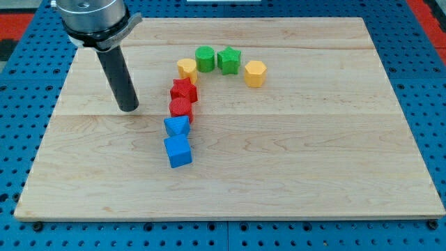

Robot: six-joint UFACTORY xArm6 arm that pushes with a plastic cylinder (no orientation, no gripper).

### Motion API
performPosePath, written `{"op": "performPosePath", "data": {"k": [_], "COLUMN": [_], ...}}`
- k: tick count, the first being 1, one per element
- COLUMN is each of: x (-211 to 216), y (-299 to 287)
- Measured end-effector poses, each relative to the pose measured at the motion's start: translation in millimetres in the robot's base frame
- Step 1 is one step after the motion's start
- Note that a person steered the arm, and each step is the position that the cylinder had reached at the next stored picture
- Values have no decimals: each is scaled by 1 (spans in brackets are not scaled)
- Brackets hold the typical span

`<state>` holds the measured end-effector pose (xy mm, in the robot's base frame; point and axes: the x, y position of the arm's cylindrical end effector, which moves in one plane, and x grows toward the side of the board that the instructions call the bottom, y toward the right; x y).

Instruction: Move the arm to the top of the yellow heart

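My tip (129,109) stands on the wooden board (313,167) in its left half, closer to the top edge than to the bottom edge. It is a bare rod, so it has nothing to open or close and it is holding nothing; no block touches it.

The blocks form a bent line near the middle of the board. At the top of this line there are four pieces in a row: a yellow block (187,68) at the left end, then a green cylinder (205,58), a green star (228,60), and a second yellow block (255,72) at the right end. Below the left yellow block the line goes down toward the bottom edge: a red star (184,90), a red cylinder (180,109), a blue block (177,127) whose shape I cannot make out clearly, and a blue cube (178,151).

I judge that the left yellow block, with its rounded top, is the yellow heart, and the right one looks more like a hexagon, but the shapes are small and I am not fully sure.

The task seems to be only partly done. The tip is well apart from the heart, to its left and lower. What is left is to travel toward the top edge and to the right, until the tip is in the free space just above the heart, without touching the green cylinder beside it.
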<state>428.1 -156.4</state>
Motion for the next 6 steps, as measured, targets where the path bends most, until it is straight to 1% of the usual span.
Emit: {"op": "performPosePath", "data": {"k": [1,2,3,5,6], "x": [3,-10,-51,-53,-77], "y": [15,16,8,25,21]}}
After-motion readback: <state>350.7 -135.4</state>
